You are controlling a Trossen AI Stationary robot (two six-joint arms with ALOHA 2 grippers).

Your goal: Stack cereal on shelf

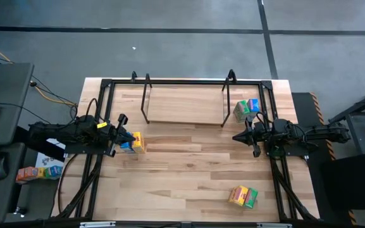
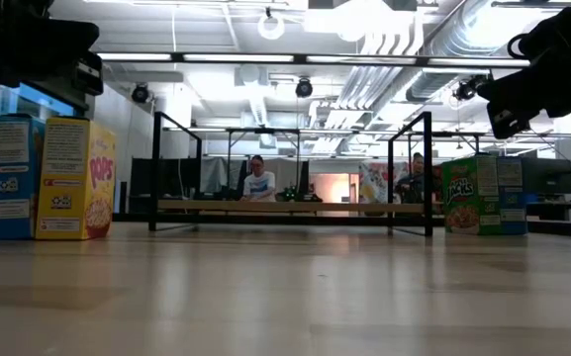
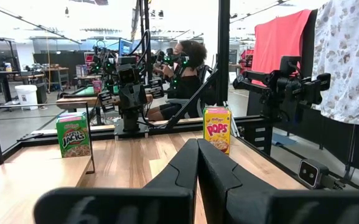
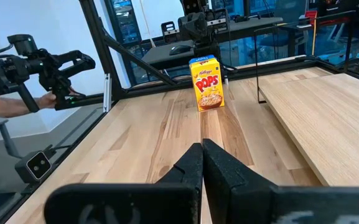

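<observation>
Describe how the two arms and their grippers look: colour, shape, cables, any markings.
Both arms are dark, jointed, with black cabling along them. The left gripper sits behind a yellow marking on its wrist. The right gripper is all black. Each has two flat, tapering black fingers.

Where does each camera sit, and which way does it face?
High: above the table, straight down on the black-rod, wooden-board shelf; both arms show.
Low: table-top height, level toward the shelf; arms at top corners.
Left wrist: past the shut left hand toward a yellow Pops cereal box.
Right wrist: past the shut right hand toward another yellow Pops box.
Shared: high and low show the shelf.
</observation>
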